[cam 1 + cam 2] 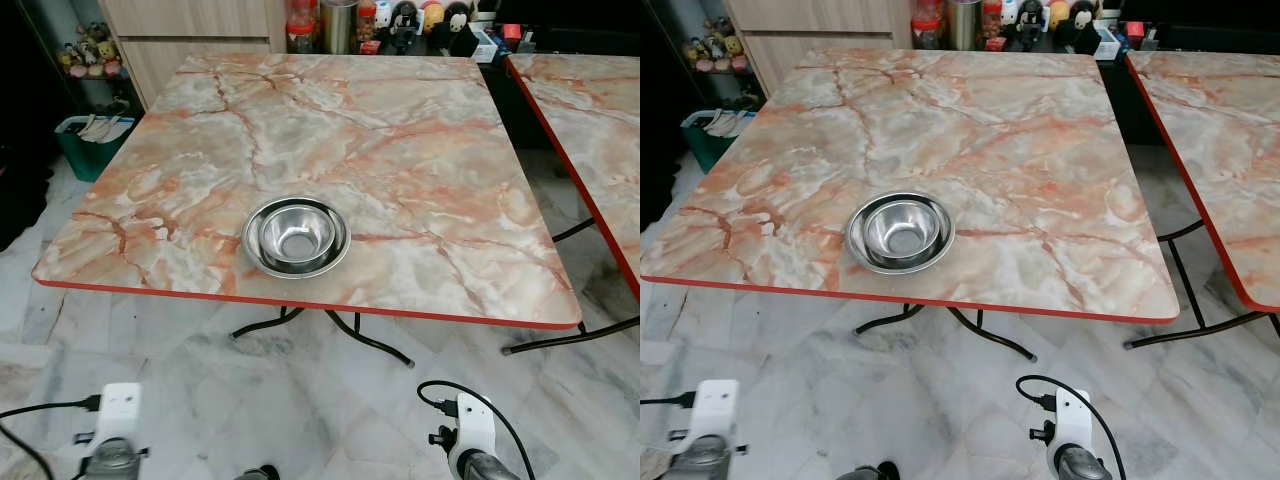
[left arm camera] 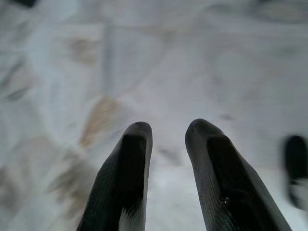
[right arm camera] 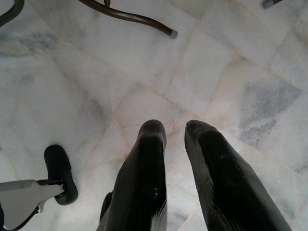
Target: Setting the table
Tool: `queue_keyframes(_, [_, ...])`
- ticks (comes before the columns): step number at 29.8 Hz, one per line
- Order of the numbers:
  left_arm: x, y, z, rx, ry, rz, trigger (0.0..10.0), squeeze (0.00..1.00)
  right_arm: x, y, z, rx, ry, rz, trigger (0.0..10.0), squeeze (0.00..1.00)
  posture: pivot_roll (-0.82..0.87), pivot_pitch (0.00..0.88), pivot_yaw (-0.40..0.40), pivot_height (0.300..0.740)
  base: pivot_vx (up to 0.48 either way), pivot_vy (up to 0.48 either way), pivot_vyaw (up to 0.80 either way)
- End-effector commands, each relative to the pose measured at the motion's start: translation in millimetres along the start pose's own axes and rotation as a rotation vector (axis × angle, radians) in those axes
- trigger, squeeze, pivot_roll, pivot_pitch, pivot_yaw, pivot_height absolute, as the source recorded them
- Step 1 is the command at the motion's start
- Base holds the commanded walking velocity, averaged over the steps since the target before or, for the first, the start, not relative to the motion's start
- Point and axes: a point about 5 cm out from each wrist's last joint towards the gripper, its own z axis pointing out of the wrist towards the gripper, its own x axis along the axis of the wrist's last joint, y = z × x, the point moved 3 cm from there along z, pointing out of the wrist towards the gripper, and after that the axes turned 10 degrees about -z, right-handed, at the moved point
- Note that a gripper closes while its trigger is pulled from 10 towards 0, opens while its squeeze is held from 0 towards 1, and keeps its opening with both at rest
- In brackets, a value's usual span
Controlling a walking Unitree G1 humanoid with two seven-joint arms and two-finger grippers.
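A steel bowl (image 1: 296, 236) sits nested in a wider steel dish near the front edge of the marble-patterned table (image 1: 400, 150), a little left of its middle. Both arms hang low in front of the table, well below its top. My left arm (image 1: 115, 430) is at the lower left and my right arm (image 1: 472, 430) at the lower right. My left gripper (image 2: 168, 127) points at the marble floor, its two black fingers apart with nothing between them. My right gripper (image 3: 175, 126) also points at the floor, with a narrow empty gap between its fingers.
A second marble-patterned table (image 1: 590, 110) stands close on the right with a narrow gap between. Black curved table legs (image 1: 370, 340) reach out over the floor under the front edge. A green basket (image 1: 90, 140) stands at the left, and bottles and toys (image 1: 400, 20) line the back.
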Motion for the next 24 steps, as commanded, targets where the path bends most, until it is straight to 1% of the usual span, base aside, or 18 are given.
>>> queue_keyframes(1, [-7, 4.5, -1.1, -0.034, -0.02, 0.024, 10.0, 0.0, -5, -0.1, -0.6, -0.002, -0.02, 0.002, 10.0, 0.0, 0.03, 0.116, 0.022, 0.736, 0.0, 0.0, 0.0])
queue_keyframes(3, [-7, 11.7, -2.1, -0.064, -0.019, 0.036, 10.0, 0.0, -5, 0.0, -0.6, -0.002, -0.022, 0.002, 10.0, 0.0, 0.03, 0.118, 0.02, 0.736, 0.0, 0.0, 0.0])
queue_keyframes(6, [-9, 19.6, -3.5, -0.098, -0.028, 0.025, 10.0, 0.0, -6, 0.4, -0.6, -0.007, -0.026, 0.002, 10.0, 0.0, 0.03, 0.118, 0.02, 0.736, 0.0, 0.0, 0.0])
queue_keyframes(7, [-12, 25.4, -5.0, -0.129, -0.031, 0.017, 10.0, 0.0, -6, 0.7, -0.6, -0.01, -0.027, 0.004, 10.0, 0.0, 0.02, 0.118, 0.02, 0.736, 0.0, 0.0, 0.0])
queue_keyframes(10, [-17, 32.4, -7.5, -0.169, -0.039, 0.006, 10.0, 0.0, -7, 1.1, -0.7, -0.016, -0.029, 0.015, 10.0, 0.0, 0.02, 0.119, 0.019, 0.736, 0.0, 0.0, 0.0])
queue_keyframes(12, [-25, 37.8, -10.3, -0.197, -0.059, -0.008, 10.0, 0.0, -7, 1.3, -0.7, -0.017, -0.031, 0.019, 10.0, 0.0, 0.02, 0.12, 0.019, 0.736, 0.0, 0.0, 0.0])
queue_keyframes(16, [-30, 40.5, -12.3, -0.208, -0.075, -0.007, 10.0, 0.0, -7, 2.0, -0.8, -0.025, -0.032, 0.028, 10.0, 0.0, 0.02, 0.12, 0.017, 0.736, 0.0, 0.0, 0.0])
queue_keyframes(19, [-35, 44.5, -14.7, -0.218, -0.082, -0.029, 10.0, 0.0, -7, 3.1, -0.9, -0.032, -0.029, 0.038, 10.0, 0.0, 0.02, 0.122, 0.015, 0.736, 0.0, 0.0, 0.0])
queue_keyframes(21, [-37, 45.2, -15.4, -0.207, -0.096, -0.15, 10.0, 0.0, -7, 3.3, -0.9, -0.032, -0.027, 0.039, 10.0, 0.0, 0.02, 0.124, 0.013, 0.736, 0.0, 0.0, 0.0])
queue_keyframes(22, [-35, 45.6, -15.0, -0.198, -0.101, -0.251, 10.0, 0.0, -7, 3.4, -0.9, -0.031, -0.026, 0.038, 10.0, 0.0, 0.02, 0.123, 0.012, 0.736, 0.0, 0.0, 0.0])
queue_keyframes(23, [-33, 46.5, -14.9, -0.203, -0.1, -0.289, 10.0, 0.0, -7, 3.4, -0.9, -0.031, -0.024, 0.041, 10.0, 0.0, 0.02, 0.123, 0.012, 0.736, 0.0, 0.0, 0.0])
queue_keyframes(24, [-32, 47.2, -14.9, -0.208, -0.099, -0.311, 10.0, 0.0, -6, 3.4, -0.9, -0.031, -0.023, 0.043, 10.0, 0.0, 0.02, 0.123, 0.012, 0.736, 0.0, 0.0, 0.0])
